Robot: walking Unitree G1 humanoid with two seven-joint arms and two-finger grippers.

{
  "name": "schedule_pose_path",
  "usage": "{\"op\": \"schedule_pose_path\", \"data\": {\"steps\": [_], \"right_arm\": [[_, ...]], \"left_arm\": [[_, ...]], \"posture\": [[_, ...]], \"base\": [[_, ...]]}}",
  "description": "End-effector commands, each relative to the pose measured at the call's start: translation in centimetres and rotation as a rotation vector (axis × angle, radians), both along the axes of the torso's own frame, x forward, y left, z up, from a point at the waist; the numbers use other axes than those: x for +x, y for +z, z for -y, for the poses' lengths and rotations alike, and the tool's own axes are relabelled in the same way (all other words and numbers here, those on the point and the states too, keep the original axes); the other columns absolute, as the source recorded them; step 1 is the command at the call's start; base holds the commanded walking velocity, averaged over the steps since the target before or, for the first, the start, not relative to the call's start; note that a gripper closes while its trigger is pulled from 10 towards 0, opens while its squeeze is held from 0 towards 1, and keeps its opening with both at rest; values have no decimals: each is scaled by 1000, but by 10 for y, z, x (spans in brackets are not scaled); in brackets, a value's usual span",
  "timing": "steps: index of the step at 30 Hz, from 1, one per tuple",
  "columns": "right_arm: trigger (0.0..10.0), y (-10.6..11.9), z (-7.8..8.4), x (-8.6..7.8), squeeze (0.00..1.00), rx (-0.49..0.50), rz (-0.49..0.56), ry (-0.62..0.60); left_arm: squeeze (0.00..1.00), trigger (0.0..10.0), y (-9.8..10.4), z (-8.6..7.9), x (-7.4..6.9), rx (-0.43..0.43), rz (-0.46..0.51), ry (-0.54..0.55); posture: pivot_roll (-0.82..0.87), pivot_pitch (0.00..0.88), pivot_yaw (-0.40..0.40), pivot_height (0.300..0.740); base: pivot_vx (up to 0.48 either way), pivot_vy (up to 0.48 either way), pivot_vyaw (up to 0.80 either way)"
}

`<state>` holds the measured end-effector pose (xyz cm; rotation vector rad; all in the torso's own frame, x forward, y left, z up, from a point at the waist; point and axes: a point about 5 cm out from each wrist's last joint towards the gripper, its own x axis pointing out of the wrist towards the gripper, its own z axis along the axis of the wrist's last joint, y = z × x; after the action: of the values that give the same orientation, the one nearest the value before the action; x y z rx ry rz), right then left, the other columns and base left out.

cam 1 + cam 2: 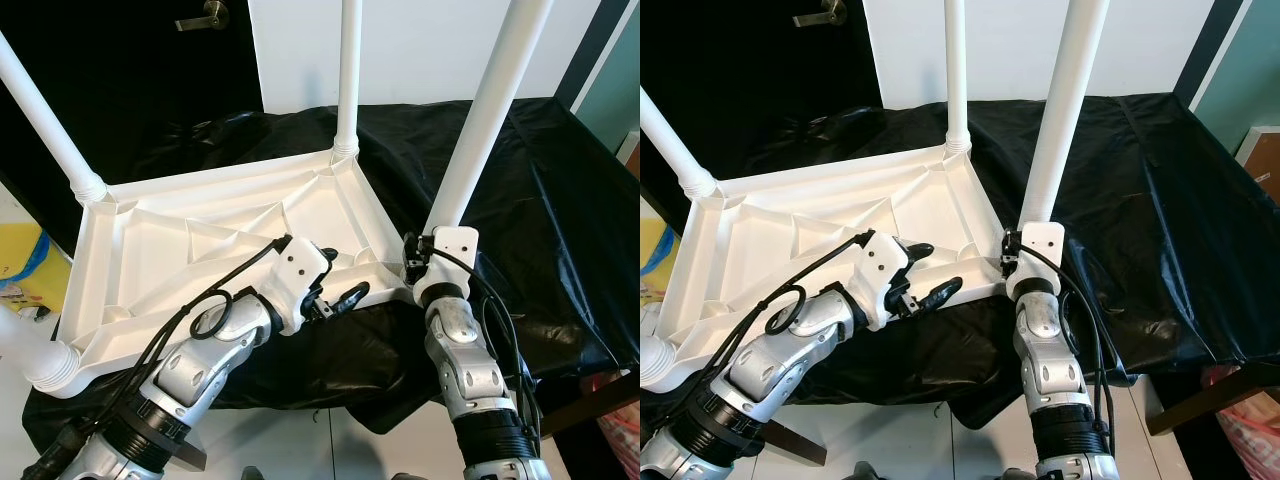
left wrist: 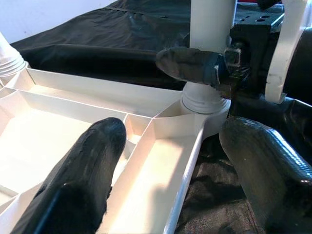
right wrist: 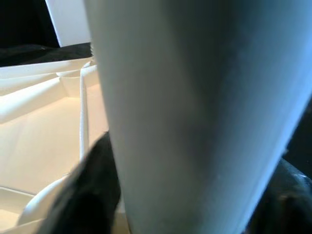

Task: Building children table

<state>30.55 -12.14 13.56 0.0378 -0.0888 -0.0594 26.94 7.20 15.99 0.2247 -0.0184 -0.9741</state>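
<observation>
— Where does the children's table sit?

— The white plastic tabletop (image 1: pixel 210 250) lies upside down on a surface draped in black cloth (image 1: pixel 540 190), ribbed underside facing up. Four white legs stand in its corner sockets: the far-left leg (image 1: pixel 45 120), the far-right leg (image 1: pixel 348 70), the near-right leg (image 1: pixel 490 110) and the near-left leg (image 1: pixel 30 352) (that last one is cut off by the frame, so little of it shows).

— And the right gripper?

— The right gripper (image 3: pixel 185 195) is at the base of the near-right leg, just above the corner socket. In the right wrist view the leg runs between its two black fingers (image 3: pixel 90 190), one on each side, so the jaws are clamped around the leg.

— What about the left one?

— The left gripper (image 2: pixel 170 161) hovers over the near-right corner of the tabletop, pointing toward that same leg. Its jaws stand wide apart with nothing between them but the tabletop's rim and ribs below. One of the right gripper's fingers shows beyond it against the leg.

— Anything else around?

— A black door with a metal handle (image 1: pixel 205 15) stands behind the table, beside a white wall (image 1: pixel 420 50). Something yellow (image 1: pixel 25 262) lies on the floor at the left.
</observation>
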Motion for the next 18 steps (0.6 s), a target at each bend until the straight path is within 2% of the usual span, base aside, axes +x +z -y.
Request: {"op": "schedule_pose_path", "data": {"steps": [1, 7, 11, 12, 13, 14, 15, 17, 18], "right_arm": [[10000, 4, 0, -1, 1000, 16, 9, 29], [10000, 6, 1, -1, 1000, 30, 14, 58], [10000, 9, 9, 0, 1000, 24, 24, 136], [10000, 9, 16, 2, 525, 11, 21, 215], [10000, 9, 16, 2, 525, 11, 21, 215], [10000, 9, 22, 3, 0, -8, 11, 305], [10000, 9, 22, 3, 0, -8, 11, 305], [10000, 7, 30, 4, 0, -81, -8, 461], [10000, 7, 30, 4, 0, -81, -8, 461]], "left_arm": [[0, 10000, 3, 4, -7, 17, -11, -145], [0, 10000, 3, 4, -8, 15, -12, -147], [0, 10000, 3, 5, -8, 12, -13, -148], [0, 10000, 4, 5, -8, 10, -14, -152], [0, 10000, 4, 5, -8, 10, -14, -152], [0, 10000, 4, 6, -9, 8, -14, -157], [0, 10000, 4, 6, -9, 8, -14, -157], [0, 10000, 5, 6, -10, 6, -15, -165], [0, 10000, 5, 6, -10, 6, -15, -165]], "posture": [[-18, 61, 11, 740], [-18, 61, 11, 740], [-25, 67, 12, 740], [-28, 66, 13, 740], [-28, 66, 13, 740], [-28, 67, 13, 740], [-28, 67, 13, 740], [-28, 66, 13, 740], [-28, 66, 13, 740]], "base": [[0, 0, 0], [0, 0, 0], [0, 0, 0], [0, 0, 0], [0, 0, 0], [0, 0, 0], [0, 0, 0], [0, 0, 0], [0, 0, 0]]}}
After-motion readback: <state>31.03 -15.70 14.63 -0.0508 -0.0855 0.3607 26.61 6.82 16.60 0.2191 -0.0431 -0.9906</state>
